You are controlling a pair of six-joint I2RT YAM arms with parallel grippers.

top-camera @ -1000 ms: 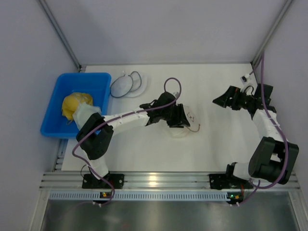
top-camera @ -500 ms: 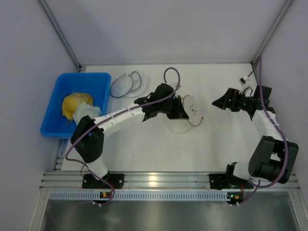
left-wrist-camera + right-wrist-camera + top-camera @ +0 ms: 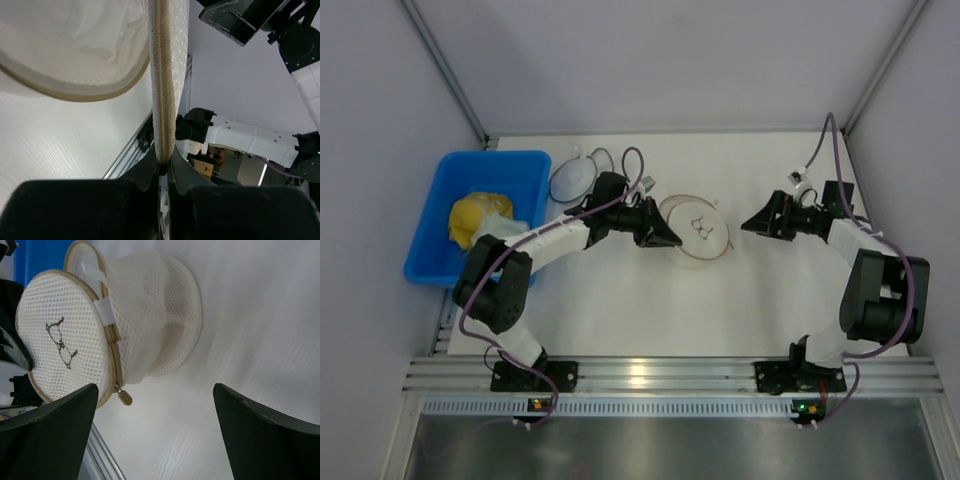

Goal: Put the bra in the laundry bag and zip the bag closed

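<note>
Laundry bag (image 3: 697, 228) raised; left wrist: fingers (image 3: 142, 175) clamp rim (image 3: 161, 75).

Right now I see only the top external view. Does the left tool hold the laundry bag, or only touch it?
Observer: Left wrist view: the left tool is shut on the tan zip edge of the laundry bag.
Operator: And where do I pull to close it?
Observer: The right wrist view shows the zip pull hanging free where lid meets body.
Operator: And the other arm?
Observer: The right tool stands wide open, apart from the bag.
</note>
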